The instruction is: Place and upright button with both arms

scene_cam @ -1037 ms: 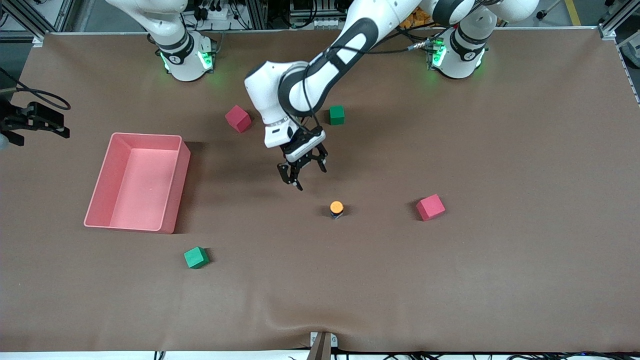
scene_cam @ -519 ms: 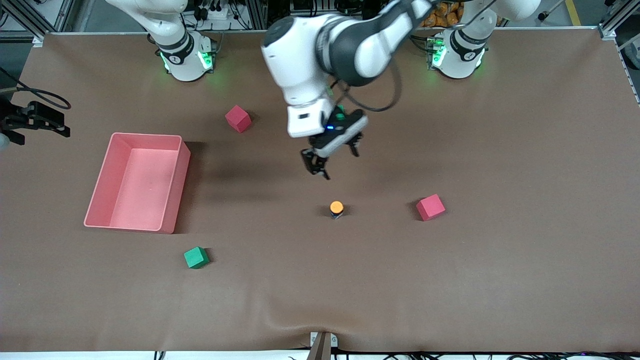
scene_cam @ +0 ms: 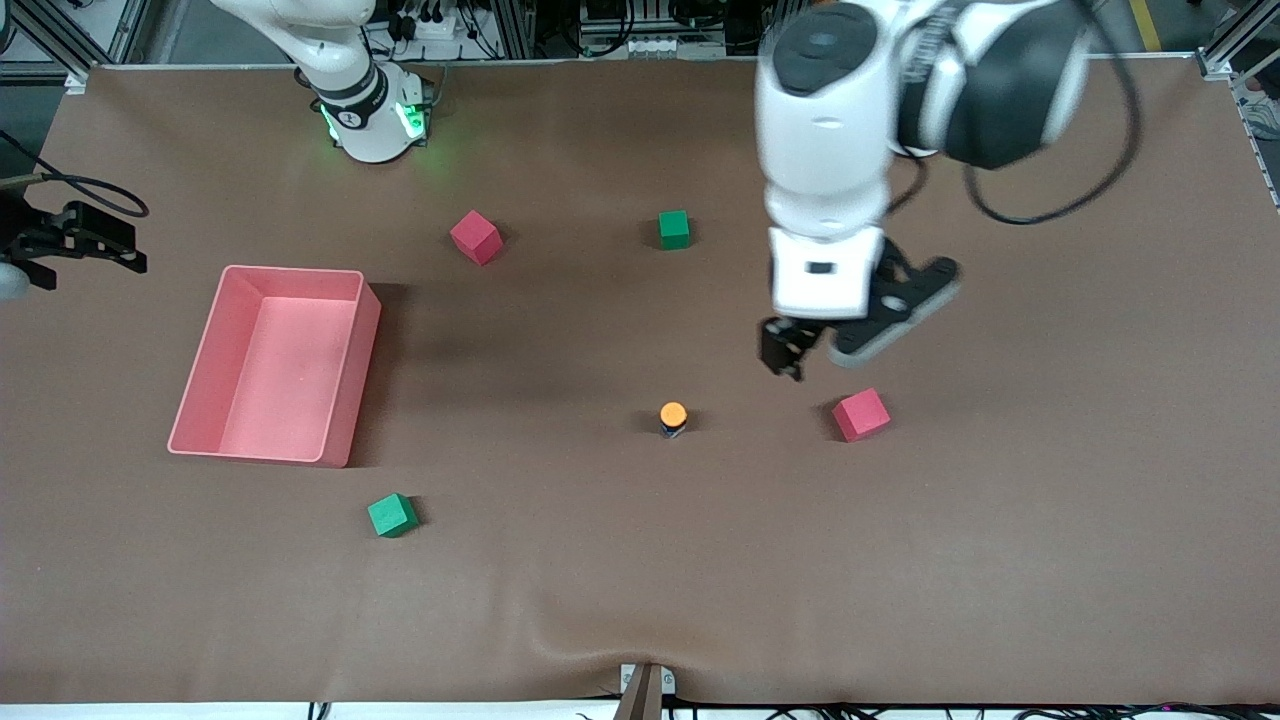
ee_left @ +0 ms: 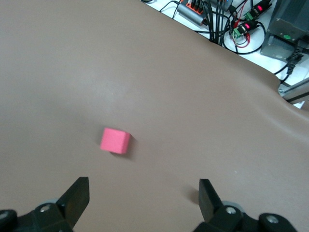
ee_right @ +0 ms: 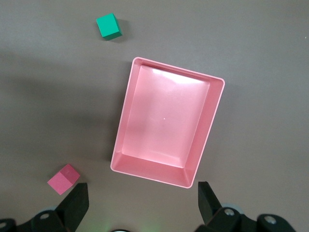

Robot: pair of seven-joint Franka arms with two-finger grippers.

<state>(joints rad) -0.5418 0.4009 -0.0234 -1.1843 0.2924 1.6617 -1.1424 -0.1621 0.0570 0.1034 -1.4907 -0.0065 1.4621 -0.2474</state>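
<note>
Button [scene_cam: 673, 416] upright, unheld; no writing legible.

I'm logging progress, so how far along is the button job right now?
The button already stands upright on the table, orange cap up, with nothing gripping it, between the pink tray and a red cube. The left gripper is open and empty, over bare table near that cube. The right gripper is open high over the tray. Little looks left beyond parking the arms.
</note>
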